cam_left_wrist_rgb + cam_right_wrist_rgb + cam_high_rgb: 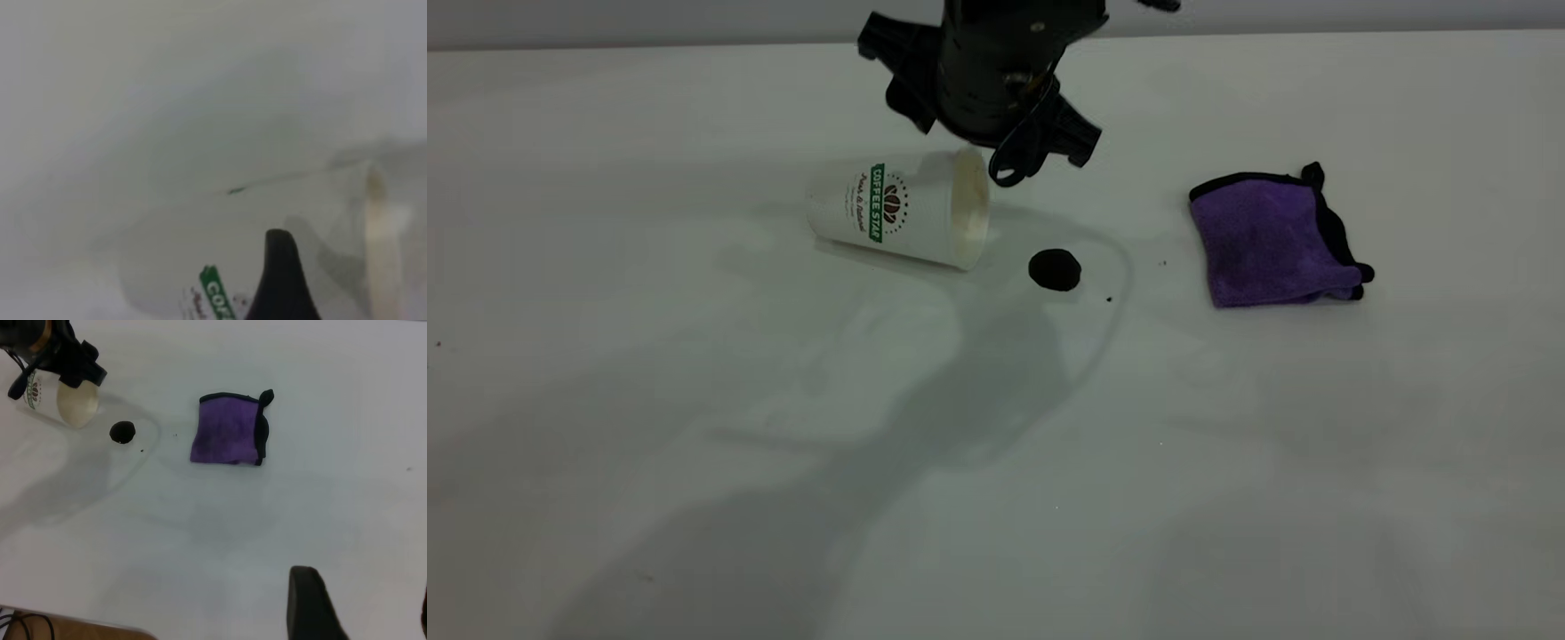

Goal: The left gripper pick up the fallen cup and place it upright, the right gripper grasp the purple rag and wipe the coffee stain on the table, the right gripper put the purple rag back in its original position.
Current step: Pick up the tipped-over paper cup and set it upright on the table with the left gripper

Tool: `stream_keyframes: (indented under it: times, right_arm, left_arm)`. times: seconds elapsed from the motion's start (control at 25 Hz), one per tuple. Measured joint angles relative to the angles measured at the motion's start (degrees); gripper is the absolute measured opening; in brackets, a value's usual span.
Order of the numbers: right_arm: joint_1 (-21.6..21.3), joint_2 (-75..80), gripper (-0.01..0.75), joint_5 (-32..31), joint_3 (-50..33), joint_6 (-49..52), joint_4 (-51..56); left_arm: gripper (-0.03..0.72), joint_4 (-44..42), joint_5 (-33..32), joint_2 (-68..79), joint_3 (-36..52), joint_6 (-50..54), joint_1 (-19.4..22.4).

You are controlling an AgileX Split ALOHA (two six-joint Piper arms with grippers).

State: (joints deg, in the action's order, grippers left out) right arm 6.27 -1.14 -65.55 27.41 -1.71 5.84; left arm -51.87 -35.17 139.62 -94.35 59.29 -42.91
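Note:
The fallen cup [898, 213] lies on its side on the table [694, 444], mouth towards the coffee stain [1055, 269], a small dark blot just beyond the rim. My left gripper [983, 133] hangs directly over the cup's mouth end. In the left wrist view one black finger [280, 280] shows close against the cup's wall [320, 233], with the other out of frame; the gripper is open. The purple rag [1272, 240] lies folded to the right. My right gripper [363, 607] is open, high over bare table, well short of the rag [227, 438].
A few tiny dark specks [1109, 299] lie near the stain. The table's far edge meets a grey wall behind the left arm. A brown edge with a cable [40, 628] shows at a corner of the right wrist view.

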Motion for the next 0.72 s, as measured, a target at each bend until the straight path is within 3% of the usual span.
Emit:
stream_keyframes:
  times: [0.56, 0.72]
  right_arm:
    - [0.0, 0.0, 0.438, 0.0, 0.0, 0.0, 0.0]
    - [0.0, 0.0, 0.438, 0.0, 0.0, 0.0, 0.0]
  left_arm:
    - [0.589, -3.2, -5.1, 3.4, -0.1, 2.2, 0.0]
    - [0.545, -6.4, -6.5, 3.4, -0.1, 4.7, 0.0]
